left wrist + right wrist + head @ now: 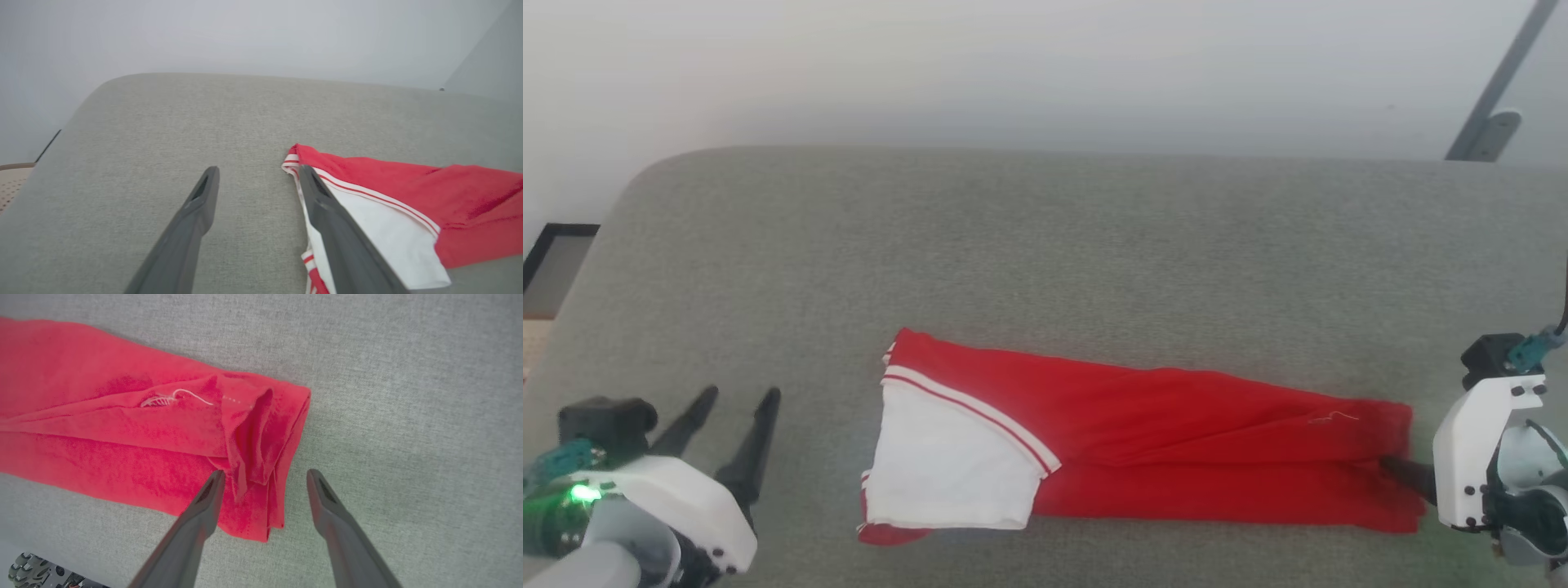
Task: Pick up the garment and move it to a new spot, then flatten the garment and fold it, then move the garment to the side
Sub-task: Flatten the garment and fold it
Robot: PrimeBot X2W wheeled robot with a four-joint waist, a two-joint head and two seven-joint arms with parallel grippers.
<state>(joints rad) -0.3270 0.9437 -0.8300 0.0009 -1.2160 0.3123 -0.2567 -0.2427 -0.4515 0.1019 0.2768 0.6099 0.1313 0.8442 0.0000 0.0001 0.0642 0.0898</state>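
Garment (1143,441) folded long on grey surface (1013,245); L claw (742,394) & R claw (266,473) both spread wide, holding nil.

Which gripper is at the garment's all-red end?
The right gripper: its open jaws straddle the garment's plain red end, whereas the left gripper stands beside the white-sleeved end.

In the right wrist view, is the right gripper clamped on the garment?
No, the right gripper is open, fingers spread over the folded end of the garment.
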